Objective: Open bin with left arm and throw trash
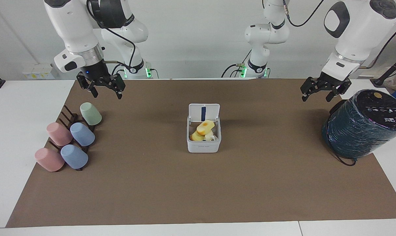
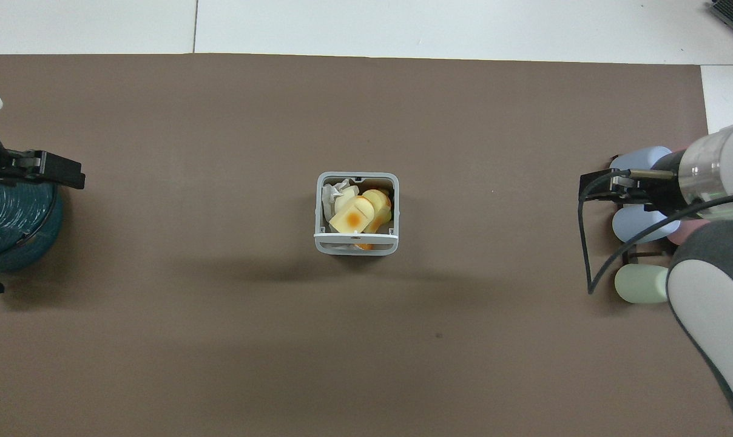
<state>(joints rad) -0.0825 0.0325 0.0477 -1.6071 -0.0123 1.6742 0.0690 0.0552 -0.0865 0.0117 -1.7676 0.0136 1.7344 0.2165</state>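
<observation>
The small white bin stands mid-mat with its lid raised upright, blue strip showing. Inside lies the trash: a yellow-orange wedge with an orange spot on top, a pale yellow chunk and a cream-white lump. My left gripper hangs open and holds nothing, over the mat beside the dark teal cylinder. My right gripper is also open with nothing in it, up over the mat's edge by the green cup.
A dark teal cylinder lies at the left arm's end of the mat. At the right arm's end, a dark rack holds several pastel cups: green, pink, blue. The brown mat is bare around the bin.
</observation>
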